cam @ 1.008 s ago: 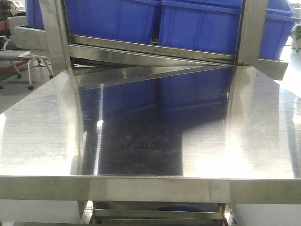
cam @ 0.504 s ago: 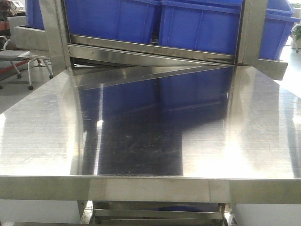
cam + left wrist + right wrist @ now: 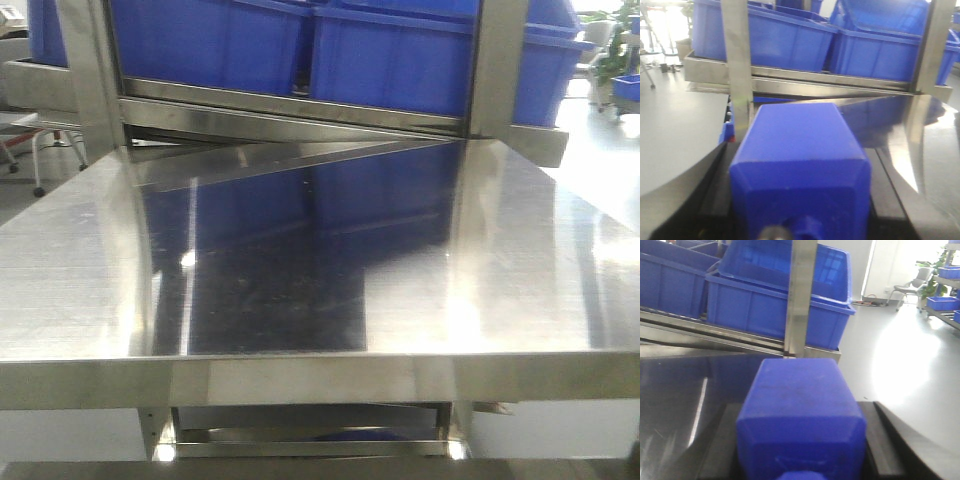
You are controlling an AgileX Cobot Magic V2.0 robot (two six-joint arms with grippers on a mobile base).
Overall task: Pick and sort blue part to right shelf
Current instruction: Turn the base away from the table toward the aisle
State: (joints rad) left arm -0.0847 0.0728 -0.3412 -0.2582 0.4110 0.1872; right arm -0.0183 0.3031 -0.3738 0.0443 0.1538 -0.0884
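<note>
Blue part [image 3: 799,390] sits mid-frame, squeezed tight in your right claw [image 3: 801,412]. Your left claw [image 3: 802,155] squeezes another blue block [image 3: 800,135]. Blue bins [image 3: 775,310] fill the top.

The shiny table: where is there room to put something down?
The steel table top is bare all over, from its front edge back to the rack posts. Behind the posts it is crowded: blue bins sit packed side by side on the right shelf. Close to the wrist cameras, the blue part and another blue block fill the room.
</note>
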